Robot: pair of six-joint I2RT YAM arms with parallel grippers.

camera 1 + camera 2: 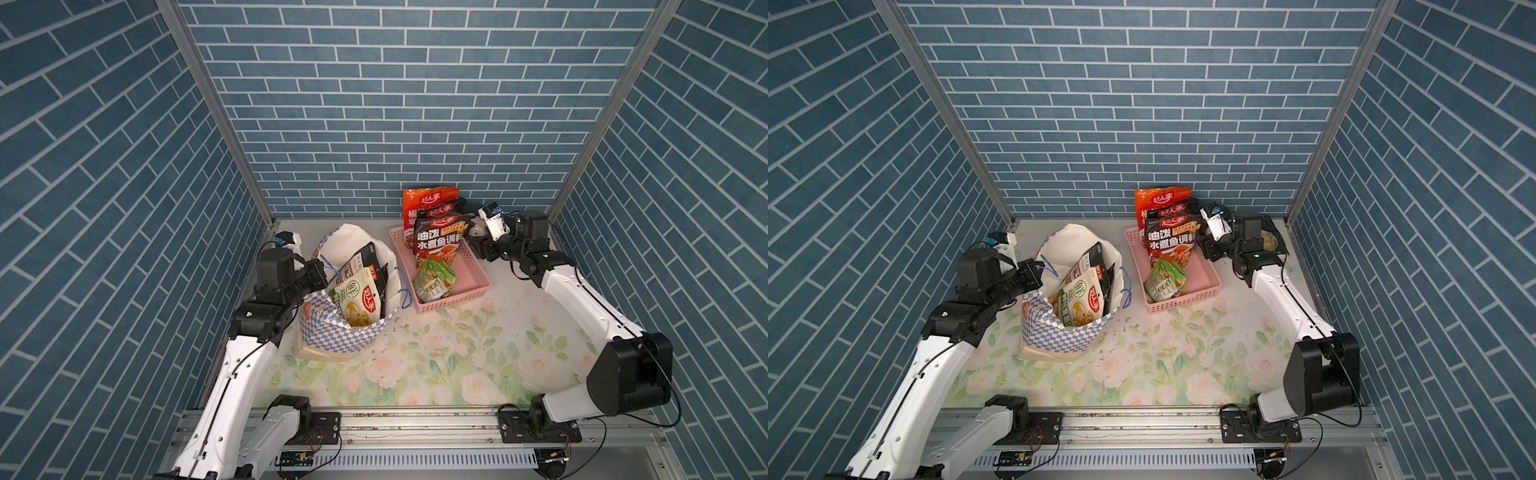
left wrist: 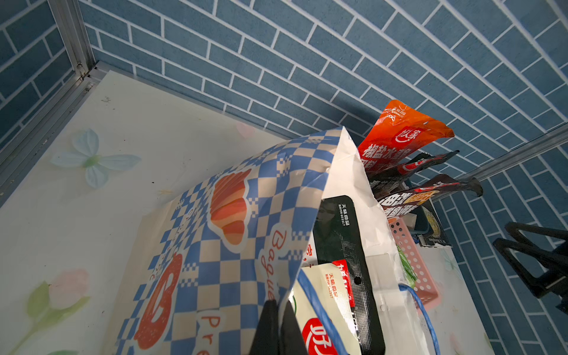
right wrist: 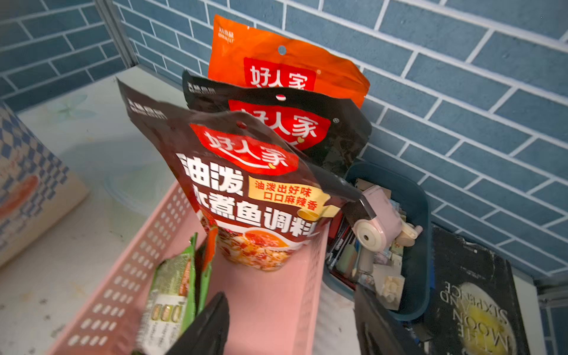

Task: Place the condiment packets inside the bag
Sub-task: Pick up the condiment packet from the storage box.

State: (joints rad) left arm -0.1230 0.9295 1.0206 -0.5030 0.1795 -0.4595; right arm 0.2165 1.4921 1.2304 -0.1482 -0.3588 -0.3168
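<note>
The blue-and-white checkered bag (image 1: pixel 345 332) (image 1: pixel 1059 336) stands open at the left of the table. Two condiment packets (image 1: pixel 357 299), one pale and one black, stick out of it. My left gripper (image 1: pixel 321 271) (image 2: pixel 279 332) is shut on the bag's left rim (image 2: pixel 276 276). Three more packets stand upright in the pink basket: a black one (image 1: pixel 440 241) (image 3: pixel 255 190) in front, another black one (image 3: pixel 307 129), and an orange one (image 1: pixel 428 199) (image 3: pixel 276 55) behind. A green packet (image 1: pixel 434 278) (image 3: pixel 175 285) lies in the basket. My right gripper (image 1: pixel 478 245) (image 3: pixel 292 332) is open and holds nothing, with the basket's right wall below its fingers.
The pink perforated basket (image 1: pixel 469 291) (image 3: pixel 129 276) sits right of the bag. To its right a blue tub (image 3: pixel 415 209) of small pale items and a black book (image 3: pixel 479 301) lie by the back wall. Brick-patterned walls close in three sides.
</note>
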